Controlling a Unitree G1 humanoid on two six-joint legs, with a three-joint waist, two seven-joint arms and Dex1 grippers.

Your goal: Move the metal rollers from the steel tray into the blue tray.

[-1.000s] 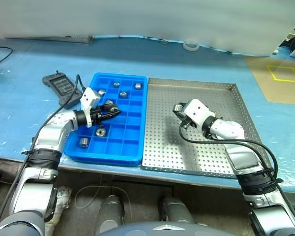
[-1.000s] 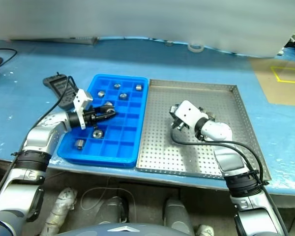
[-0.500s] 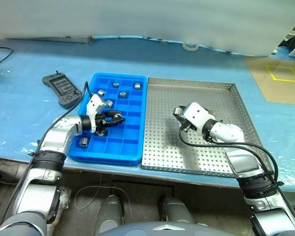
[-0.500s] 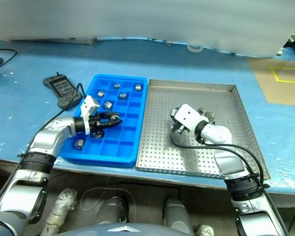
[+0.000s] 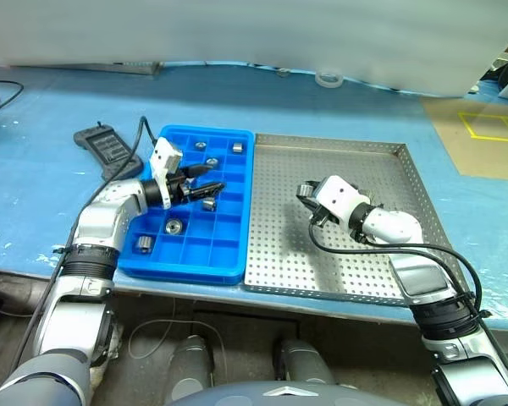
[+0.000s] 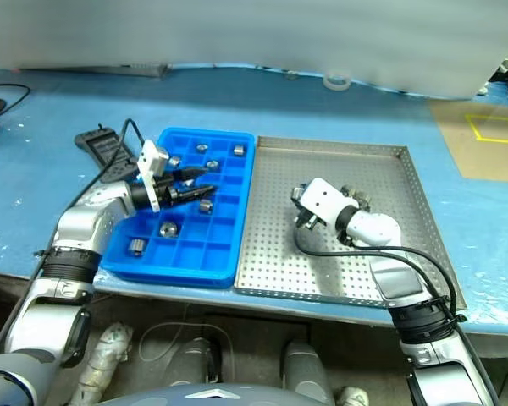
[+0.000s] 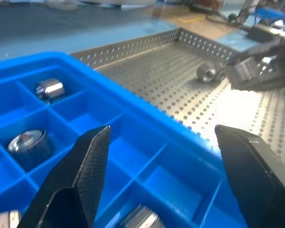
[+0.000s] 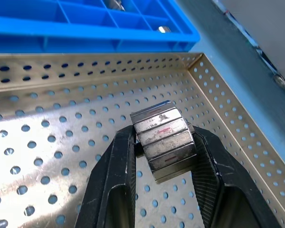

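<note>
The blue tray [image 5: 196, 269] lies left of the steel tray [image 5: 347, 161] and holds several metal rollers, one [image 5: 208, 203] just below my left gripper [image 5: 210, 177]. That gripper hovers open over the tray's middle compartments with nothing between its fingers [image 7: 80, 180]. My right gripper [image 5: 308, 203] hangs low over the middle of the steel tray, shut on a metal roller [image 8: 164, 137]. A few more rollers [image 6: 356, 196] lie on the perforated floor behind that hand.
A dark grey handheld controller [image 5: 106, 150] lies left of the blue tray on the blue tabletop. A roll of tape [image 5: 327, 79] sits at the back. Brown board with yellow lines [image 5: 483, 135] covers the far right.
My left gripper went from shut to open, rose and swung toward the tray's far side; a roller now lies in the compartment below it. The right gripper kept still, shut on its roller.
</note>
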